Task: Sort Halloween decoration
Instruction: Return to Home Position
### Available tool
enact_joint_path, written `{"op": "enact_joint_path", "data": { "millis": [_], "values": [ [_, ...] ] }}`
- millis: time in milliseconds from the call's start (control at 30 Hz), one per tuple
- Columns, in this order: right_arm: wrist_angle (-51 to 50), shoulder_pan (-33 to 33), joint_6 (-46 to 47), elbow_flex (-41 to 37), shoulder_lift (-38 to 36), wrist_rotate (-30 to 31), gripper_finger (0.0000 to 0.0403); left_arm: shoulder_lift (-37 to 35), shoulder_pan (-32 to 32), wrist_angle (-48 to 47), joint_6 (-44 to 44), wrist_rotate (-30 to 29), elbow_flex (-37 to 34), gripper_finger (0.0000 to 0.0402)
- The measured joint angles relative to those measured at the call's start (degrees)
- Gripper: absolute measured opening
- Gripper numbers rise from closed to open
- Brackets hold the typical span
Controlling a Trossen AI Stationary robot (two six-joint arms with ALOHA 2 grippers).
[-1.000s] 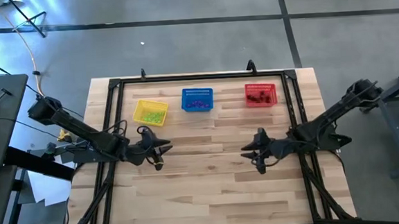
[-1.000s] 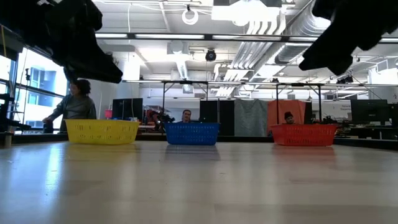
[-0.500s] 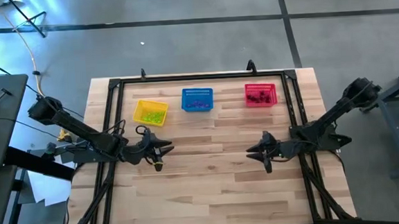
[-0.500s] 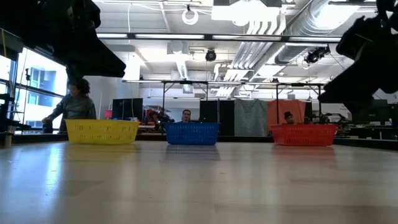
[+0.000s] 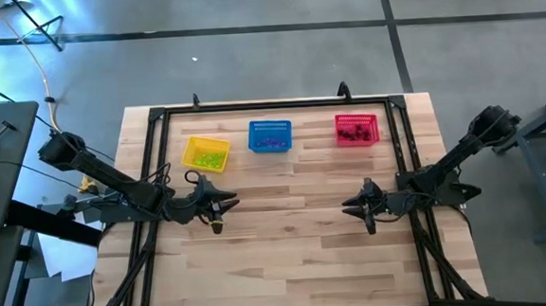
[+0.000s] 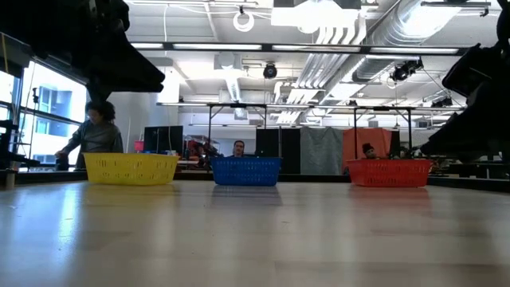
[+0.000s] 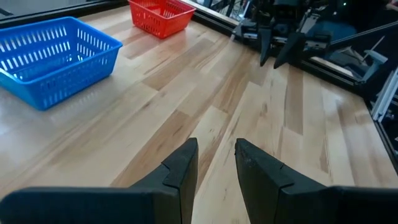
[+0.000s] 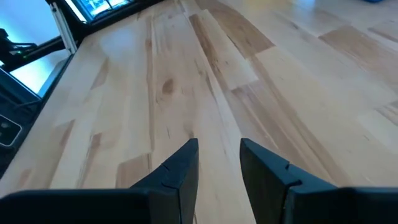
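Your left gripper (image 5: 225, 207) hangs empty near the tabletop's (image 5: 289, 261) left edge and your right gripper (image 5: 350, 208) near its right edge, each parted only a sliver, while the Halloween decoration (image 5: 209, 160) lies, seemingly sorted by colour, in the yellow basket (image 5: 189, 147), blue basket (image 5: 269, 125) and red basket (image 5: 355, 118) along the far edge.

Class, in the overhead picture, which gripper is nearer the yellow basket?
Left. The left gripper is just short of the yellow basket, on the arms' side. The right gripper is far off to the side, closer to the red basket.
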Motion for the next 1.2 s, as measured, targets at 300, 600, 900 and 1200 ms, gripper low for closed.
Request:
{"op": "enact_joint_path", "data": {
  "millis": [300, 600, 900, 1200],
  "values": [
    [-1.1, 0.0, 0.0, 0.0, 0.0, -2.1, 0.0114, 0.0, 0.0, 0.1, -3.0, 0.0, 0.0, 0.0094],
    [-1.1, 0.0, 0.5, 0.0, -0.1, -5.5, 0.0114, 0.0, -0.2, 3.5, -3.2, 0.5, 0.0, 0.0094],
    [-20.8, -2.2, 0.5, 0.0, -7.5, -8.8, 0.0114, 0.0, -2.0, 4.0, -4.6, 0.8, 0.0, 0.0094],
    [-28.7, -2.2, 0.5, 0.0, -24.9, -9.2, 0.0114, 0.0, -3.2, 4.4, -4.6, 0.9, 0.0, 0.0094]
  ]
}}
